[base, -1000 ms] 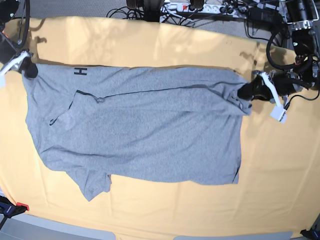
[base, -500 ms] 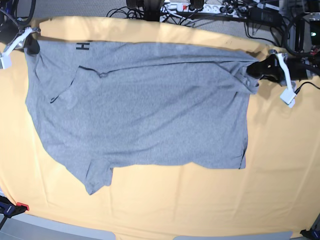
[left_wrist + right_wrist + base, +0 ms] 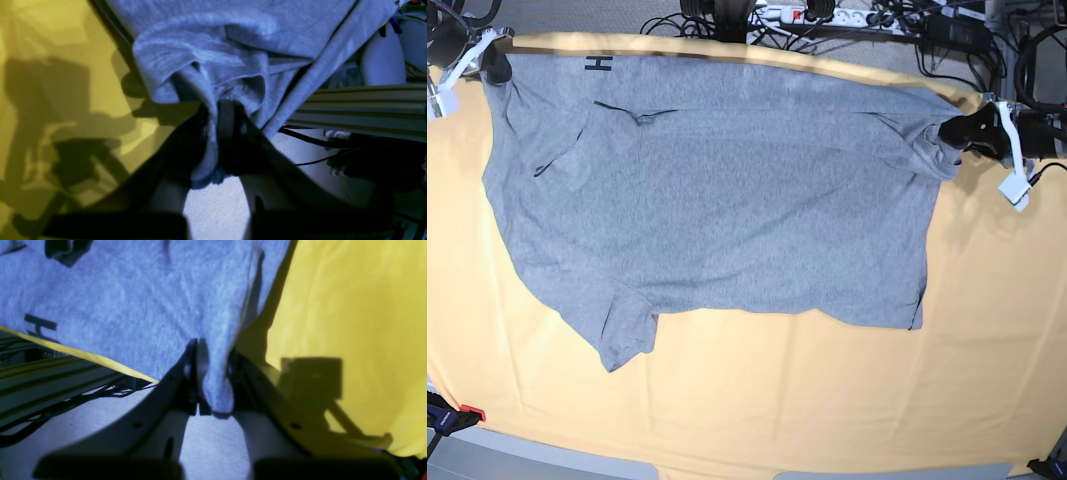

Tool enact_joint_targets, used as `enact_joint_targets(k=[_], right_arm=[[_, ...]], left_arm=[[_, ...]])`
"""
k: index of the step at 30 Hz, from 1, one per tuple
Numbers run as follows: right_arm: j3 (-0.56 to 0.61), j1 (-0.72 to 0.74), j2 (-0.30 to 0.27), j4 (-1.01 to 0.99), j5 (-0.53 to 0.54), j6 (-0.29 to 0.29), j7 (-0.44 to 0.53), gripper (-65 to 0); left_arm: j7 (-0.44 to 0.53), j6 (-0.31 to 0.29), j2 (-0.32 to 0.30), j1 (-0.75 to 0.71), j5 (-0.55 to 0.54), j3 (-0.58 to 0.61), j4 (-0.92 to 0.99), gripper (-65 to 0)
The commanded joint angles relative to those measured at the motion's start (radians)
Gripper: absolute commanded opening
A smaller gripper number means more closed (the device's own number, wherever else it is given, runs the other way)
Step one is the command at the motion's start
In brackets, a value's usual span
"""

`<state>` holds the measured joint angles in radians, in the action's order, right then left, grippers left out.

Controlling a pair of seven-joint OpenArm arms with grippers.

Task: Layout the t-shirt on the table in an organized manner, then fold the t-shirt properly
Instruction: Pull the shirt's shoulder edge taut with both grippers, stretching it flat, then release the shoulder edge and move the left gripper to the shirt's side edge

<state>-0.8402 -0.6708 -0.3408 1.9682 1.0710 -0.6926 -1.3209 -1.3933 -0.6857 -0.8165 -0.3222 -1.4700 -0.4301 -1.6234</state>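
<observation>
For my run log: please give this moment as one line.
left gripper: shut on shirt | right gripper: shut on shirt | shirt: stretched at table far edge

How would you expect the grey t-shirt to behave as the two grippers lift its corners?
Probably floppy: the t-shirt bunches into folds at the left gripper and sags between grips. Likely light; the right gripper holds it by a thin pinch.

t-shirt (image 3: 707,210) drawn to table's (image 3: 987,330) far edge — both hands shifted back
</observation>
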Motion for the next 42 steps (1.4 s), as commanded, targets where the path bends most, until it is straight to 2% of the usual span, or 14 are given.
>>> enact_joint_targets(k=[1, 6, 21, 31, 32, 33, 34, 35, 36, 37, 38, 39, 42], right_arm=[[-0.010, -0.008, -0.019, 0.015, -0.001, -0.006, 0.000, -65.0], [-0.010, -0.008, -0.019, 0.015, -0.001, -0.006, -0.008, -65.0], [-0.010, -0.026, -0.019, 0.015, 0.002, -0.006, -0.062, -65.0], [-0.010, -0.039, -0.019, 0.015, 0.007, -0.006, -0.053, -65.0], [-0.010, -0.039, -0.020, 0.015, 0.006, -0.006, -0.053, -62.9], [-0.010, -0.038, -0.020, 0.015, 0.006, -0.006, -0.052, -54.7], [-0.010, -0.038, -0.020, 0.015, 0.006, -0.006, -0.052, -44.9], [-0.010, -0.035, -0.021, 0.015, 0.006, -0.006, -0.052, -35.4], [-0.010, -0.031, -0.022, 0.015, 0.006, -0.006, -0.053, -28.6], [-0.012, -0.031, -0.023, 0.015, 0.006, -0.006, -0.053, -25.7], [-0.015, -0.030, -0.023, 0.018, 0.006, -0.006, -0.052, -25.7], [-0.020, -0.030, -0.023, 0.024, 0.006, -0.006, -0.049, -25.8], [-0.053, -0.030, -0.023, 0.069, 0.006, -0.006, -0.039, -25.8]], left_arm=[[-0.003, -0.003, -0.029, -0.006, -0.014, -0.010, -0.013, -65.0], [-0.003, -0.003, -0.031, -0.047, -0.014, -0.010, -0.013, -65.0], [-0.003, -0.012, -0.034, -0.046, -0.014, -0.010, -0.013, -65.0], [-0.003, -0.012, -0.055, -0.044, -0.014, -0.010, -0.013, -65.0], [-0.003, -0.012, -0.064, -0.043, -0.014, -0.010, -0.013, -65.0], [-0.003, -0.012, -0.074, -0.043, -0.014, -0.010, -0.013, -65.0], [-0.003, -0.012, -0.085, -0.044, -0.014, -0.010, -0.013, -59.2], [-0.003, -0.002, -0.096, -0.043, -0.014, -0.010, -0.013, -48.0], [-0.003, 0.011, -0.107, -0.043, -0.014, -0.010, -0.013, -36.9], [-0.003, 0.023, -0.119, -0.043, -0.014, -0.010, -0.013, -27.2], [-0.003, 0.027, -0.131, -0.043, -0.014, -0.010, -0.013, -20.4], [-0.003, 0.027, -0.142, -0.043, -0.014, -0.010, -0.013, -16.3], [-0.003, 0.026, -0.162, -0.036, -0.014, -0.016, -0.013, -15.6]])
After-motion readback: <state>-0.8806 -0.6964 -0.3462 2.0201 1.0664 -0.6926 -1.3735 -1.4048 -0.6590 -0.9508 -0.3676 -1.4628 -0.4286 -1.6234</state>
